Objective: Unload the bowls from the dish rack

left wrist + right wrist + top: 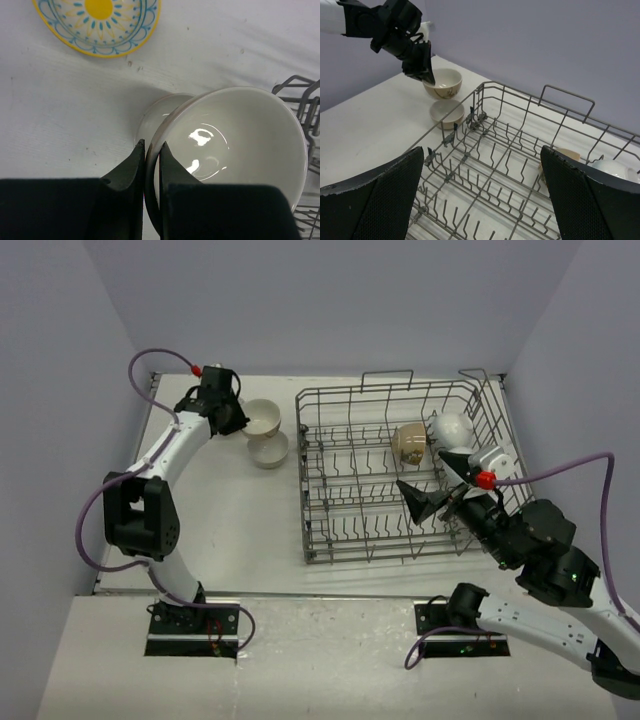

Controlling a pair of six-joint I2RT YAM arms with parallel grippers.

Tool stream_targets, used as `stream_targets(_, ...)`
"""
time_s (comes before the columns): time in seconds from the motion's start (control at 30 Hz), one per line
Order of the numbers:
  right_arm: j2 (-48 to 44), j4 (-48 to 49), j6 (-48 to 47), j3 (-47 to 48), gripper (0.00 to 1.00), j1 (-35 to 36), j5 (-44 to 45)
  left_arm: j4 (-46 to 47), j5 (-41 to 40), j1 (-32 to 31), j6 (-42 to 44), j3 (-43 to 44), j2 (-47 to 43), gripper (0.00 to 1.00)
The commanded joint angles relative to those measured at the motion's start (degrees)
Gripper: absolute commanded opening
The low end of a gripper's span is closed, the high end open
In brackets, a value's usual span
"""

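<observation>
My right gripper [482, 155] hangs spread wide over the dish rack [305, 490], holding nothing. Three are left to unload, I judge: a beige bowl [409, 443] and two white bowls toward its far right corner. Far left, my left gripper [152, 147] pinches the rim of a cream bowl [235, 135] above a lower bowl [155, 112] on the bench [230, 530], with a patterned bowl [100, 20] near.

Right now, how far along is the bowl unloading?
Partway. Out on the table: a plain bowl beside the rack and a patterned bowl. In hand: the left gripper pinches the rim of a third bowl, just over the plain one. Left: a beige bowl and two white bowls in the rack; the right gripper hangs open over it.
</observation>
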Motion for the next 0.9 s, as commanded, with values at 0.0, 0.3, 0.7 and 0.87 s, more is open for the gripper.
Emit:
stream_targets(0.0, -1.7, 0.8, 2.9, -1.8, 0.99, -0.1, -0.9, 8.4, 4.5, 0.1, -2.7, -0.9, -1.7, 0.00)
stream_targets(0.3, -3.5, 0.0, 3.0, -2.9, 0.99, -0.2, -5.1, 10.4, 3.8, 0.1, -0.5, -4.6, 1.5, 0.00)
stream_targets(0.7, -3.3, 0.0, 2.7, -3.2, 0.99, -0.1, -8.2, 11.2, 3.8, 0.0, 0.6, -6.7, 3.8, 0.00)
stream_targets(0.87, -3.9, 0.0, 2.6, -3.3, 0.99, -0.1, -8.9, 11.2, 4.1, -0.4, 0.8, -7.1, 4.9, 0.00)
